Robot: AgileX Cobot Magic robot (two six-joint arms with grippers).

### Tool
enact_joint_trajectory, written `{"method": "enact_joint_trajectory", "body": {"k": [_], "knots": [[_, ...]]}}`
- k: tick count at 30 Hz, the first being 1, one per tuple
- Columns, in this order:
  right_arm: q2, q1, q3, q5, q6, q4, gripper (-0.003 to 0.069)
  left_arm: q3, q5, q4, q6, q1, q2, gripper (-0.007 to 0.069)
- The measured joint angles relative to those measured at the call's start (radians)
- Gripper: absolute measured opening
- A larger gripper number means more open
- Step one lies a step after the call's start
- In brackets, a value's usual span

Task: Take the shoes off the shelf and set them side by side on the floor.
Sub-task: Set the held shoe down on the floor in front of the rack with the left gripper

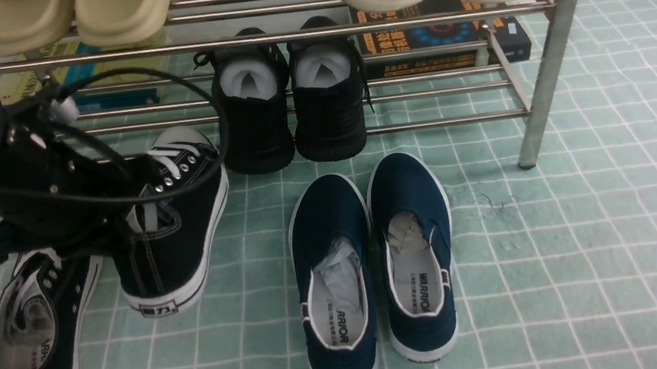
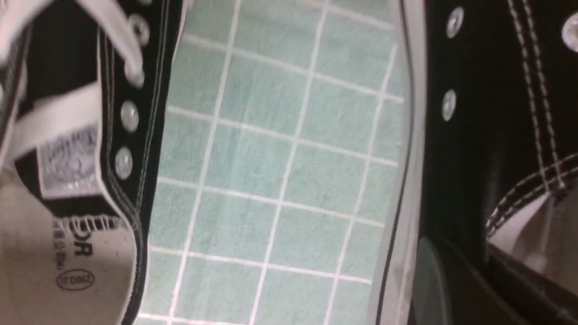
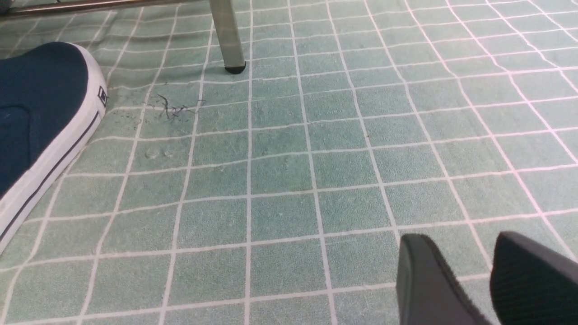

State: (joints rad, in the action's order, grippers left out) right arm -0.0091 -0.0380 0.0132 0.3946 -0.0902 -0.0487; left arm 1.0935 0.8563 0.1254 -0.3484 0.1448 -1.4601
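Left tool (image 1: 127, 219) pinching held sneaker (image 1: 171, 236) above floor (image 1: 551, 247), left edge. Mate (image 1: 35, 333) lies just beside. Lower level, heels aligned, parallel. Right tool (image 3: 456, 243) spread, idle.

Soft, even light from above is filling all three views, leaving only faint shadows on the floor (image 1: 581, 244). The shelf (image 1: 266, 37) bars are throwing bright streaks of glare. Left wrist view is smearing, the shoes (image 2: 474, 135) sitting too close for focus; the other two are reading sharp.

Left jaws clamped, right jaws apart
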Motion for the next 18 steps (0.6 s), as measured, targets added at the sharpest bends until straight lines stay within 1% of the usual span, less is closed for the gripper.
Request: {"method": "enact_joint_trajectory", "body": {"k": [3,11,18], "knots": [[0.000,0.000,0.000,0.000,0.000,0.000,0.0239,-0.072,-0.063,-0.026,-0.016,0.002,0.002,0.0019],[0.000,0.000,0.000,0.000,0.000,0.000,0.0239,-0.184,-0.198,-0.042,-0.072,0.003,0.003,0.0019],[0.000,0.000,0.000,0.000,0.000,0.000,0.0239,-0.209,-0.229,-0.094,-0.093,0.003,0.003,0.0020]]}}
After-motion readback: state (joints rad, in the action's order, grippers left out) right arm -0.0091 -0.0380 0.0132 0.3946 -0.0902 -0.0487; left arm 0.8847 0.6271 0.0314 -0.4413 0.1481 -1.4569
